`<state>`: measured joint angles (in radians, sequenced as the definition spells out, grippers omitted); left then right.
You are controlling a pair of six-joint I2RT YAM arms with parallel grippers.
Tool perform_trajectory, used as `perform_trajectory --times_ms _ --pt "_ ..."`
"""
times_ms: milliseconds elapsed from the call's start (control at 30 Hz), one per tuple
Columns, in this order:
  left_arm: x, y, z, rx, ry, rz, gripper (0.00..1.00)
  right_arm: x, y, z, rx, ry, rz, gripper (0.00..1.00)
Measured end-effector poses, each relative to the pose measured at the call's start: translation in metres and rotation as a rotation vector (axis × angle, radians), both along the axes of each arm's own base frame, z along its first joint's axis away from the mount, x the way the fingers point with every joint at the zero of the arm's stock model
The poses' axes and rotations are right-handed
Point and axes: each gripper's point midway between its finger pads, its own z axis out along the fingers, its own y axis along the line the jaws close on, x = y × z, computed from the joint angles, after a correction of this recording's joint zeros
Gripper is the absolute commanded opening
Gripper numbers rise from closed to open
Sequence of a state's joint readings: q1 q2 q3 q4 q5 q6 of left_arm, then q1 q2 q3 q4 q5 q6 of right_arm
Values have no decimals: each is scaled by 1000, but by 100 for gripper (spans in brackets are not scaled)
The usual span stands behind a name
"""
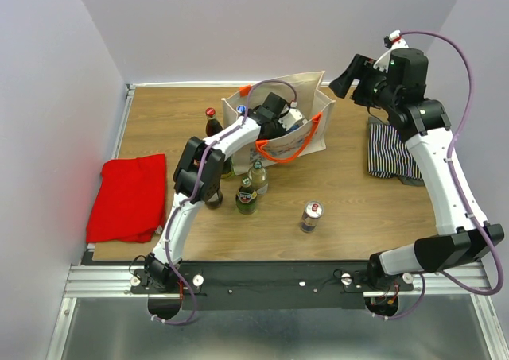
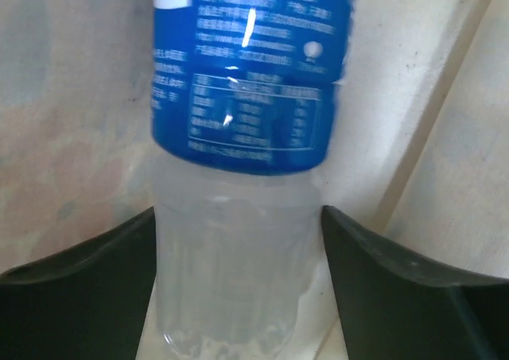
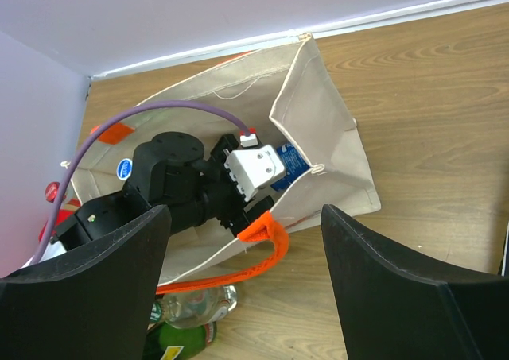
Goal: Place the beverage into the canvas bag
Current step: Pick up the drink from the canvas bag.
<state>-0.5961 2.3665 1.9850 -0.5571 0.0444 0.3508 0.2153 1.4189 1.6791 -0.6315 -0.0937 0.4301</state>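
Observation:
The cream canvas bag [image 1: 301,84] with orange handles [image 1: 280,156] stands open at the back middle of the table; it also shows in the right wrist view [image 3: 326,121]. My left gripper [image 1: 288,120] reaches down inside it. In the left wrist view a clear plastic water bottle with a blue label [image 2: 246,74] sits between its spread fingers [image 2: 374,257], inside the bag; the gripper [image 2: 238,217] is open. The blue label also shows in the right wrist view [image 3: 290,169]. My right gripper [image 1: 343,75] hangs open and empty above the bag's right side [image 3: 245,209].
A brown bottle with a red cap [image 1: 211,121], a clear bottle [image 1: 258,177] and a green bottle [image 1: 246,197] stand left of and in front of the bag. A can [image 1: 311,215] stands nearer. A red cloth [image 1: 127,197] lies left, a striped cloth [image 1: 394,149] right.

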Motion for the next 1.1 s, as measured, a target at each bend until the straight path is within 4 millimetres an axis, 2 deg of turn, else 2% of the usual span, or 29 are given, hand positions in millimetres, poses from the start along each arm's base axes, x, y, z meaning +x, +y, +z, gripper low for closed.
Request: perform_trajectory --times_ms 33,100,133,167,567,933,1100 --pt "0 0 0 1 2 3 65 -1 0 1 1 -2 0 84" --pt "-1 2 -2 9 6 12 41 -2 0 4 7 -8 -2 84" --pt "-1 2 -2 9 6 12 25 -3 0 5 8 -9 -2 84" --pt "0 3 -1 12 3 15 1 -3 0 6 9 -11 -3 84" --pt "0 4 1 6 9 51 0 -8 -1 12 23 -24 -6 84" --pt "-9 3 5 -32 62 110 0 -12 -2 13 31 -27 -9 84" --pt "-12 3 21 -51 59 119 0 -12 -1 9 36 -20 -11 84"
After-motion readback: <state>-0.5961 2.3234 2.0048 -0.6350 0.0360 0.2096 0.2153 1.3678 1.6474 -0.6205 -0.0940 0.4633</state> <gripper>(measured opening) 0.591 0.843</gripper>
